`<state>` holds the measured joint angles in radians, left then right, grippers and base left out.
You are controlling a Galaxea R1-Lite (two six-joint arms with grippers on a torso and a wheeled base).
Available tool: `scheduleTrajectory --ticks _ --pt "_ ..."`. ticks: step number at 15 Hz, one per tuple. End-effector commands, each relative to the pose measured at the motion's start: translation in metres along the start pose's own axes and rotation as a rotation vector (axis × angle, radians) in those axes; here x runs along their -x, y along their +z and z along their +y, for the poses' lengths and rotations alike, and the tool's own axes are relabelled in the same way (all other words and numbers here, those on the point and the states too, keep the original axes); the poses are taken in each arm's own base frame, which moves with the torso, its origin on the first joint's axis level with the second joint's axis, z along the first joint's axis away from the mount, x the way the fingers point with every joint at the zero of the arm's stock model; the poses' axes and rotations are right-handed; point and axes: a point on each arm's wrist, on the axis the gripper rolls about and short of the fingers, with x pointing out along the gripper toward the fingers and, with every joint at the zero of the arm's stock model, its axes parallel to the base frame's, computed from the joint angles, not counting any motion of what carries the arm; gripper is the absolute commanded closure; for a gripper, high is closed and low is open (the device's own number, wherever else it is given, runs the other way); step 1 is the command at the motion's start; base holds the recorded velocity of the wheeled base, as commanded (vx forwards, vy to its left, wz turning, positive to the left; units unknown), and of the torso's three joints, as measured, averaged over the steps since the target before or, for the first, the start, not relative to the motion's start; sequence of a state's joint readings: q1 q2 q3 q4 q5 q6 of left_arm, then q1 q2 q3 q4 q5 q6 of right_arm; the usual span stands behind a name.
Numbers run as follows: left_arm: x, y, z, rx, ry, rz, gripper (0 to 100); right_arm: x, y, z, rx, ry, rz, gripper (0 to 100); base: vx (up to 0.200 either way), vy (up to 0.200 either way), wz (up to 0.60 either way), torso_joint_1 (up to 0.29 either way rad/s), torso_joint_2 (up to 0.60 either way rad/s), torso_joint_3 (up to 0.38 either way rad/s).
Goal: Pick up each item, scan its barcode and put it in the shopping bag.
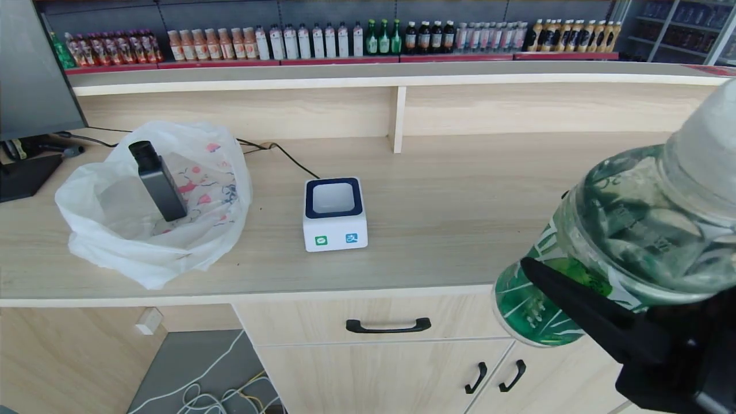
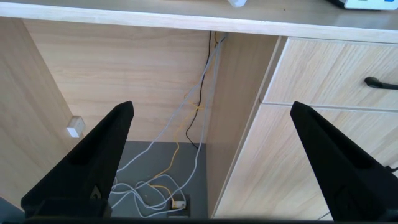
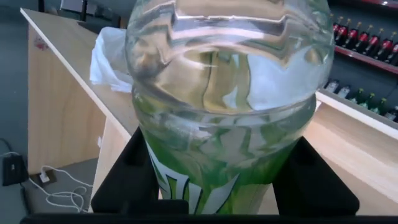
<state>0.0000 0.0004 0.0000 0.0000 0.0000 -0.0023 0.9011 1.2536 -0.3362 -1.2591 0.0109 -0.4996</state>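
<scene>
A clear bottle with a green leaf-print label is held tilted in the air at the counter's right front, my right gripper shut on its body. The same bottle looms close between the black fingers in the right wrist view. A white barcode scanner with a dark blue rim sits mid-counter. Left of it lies an open white shopping bag with a dark grey box standing inside. My left gripper hangs open below the counter edge, facing the cabinet.
A black monitor and stand occupy the counter's far left, with a cable running behind the bag. A raised ledge backs the counter, with bottle shelves beyond. Drawers with black handles and loose floor cables lie below.
</scene>
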Motion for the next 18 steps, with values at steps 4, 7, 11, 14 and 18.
scheduleTrajectory --ticks 4,7,11,14,18 --pt "0.0 0.0 0.0 0.001 0.0 0.0 0 0.018 -0.01 0.023 0.14 0.117 0.003 100 0.0 0.0 0.0 0.0 0.0 0.0" --pt "0.0 0.0 0.0 0.001 0.0 0.0 0 0.015 -0.008 0.027 0.194 0.153 -0.023 100 0.0 0.0 0.0 0.0 0.0 0.0" --pt "0.0 0.0 0.0 0.001 0.0 0.0 0 0.011 -0.013 0.023 0.463 0.132 -0.028 100 0.0 0.0 0.0 0.0 0.0 0.0" --pt "0.0 0.0 0.0 0.001 0.0 0.0 0 0.018 -0.014 0.024 0.587 0.126 -0.048 100 0.0 0.0 0.0 0.0 0.0 0.0" --pt "0.0 0.0 0.0 0.001 0.0 0.0 0 0.018 -0.009 0.024 0.812 0.088 -0.103 100 0.0 0.0 0.0 0.0 0.0 0.0"
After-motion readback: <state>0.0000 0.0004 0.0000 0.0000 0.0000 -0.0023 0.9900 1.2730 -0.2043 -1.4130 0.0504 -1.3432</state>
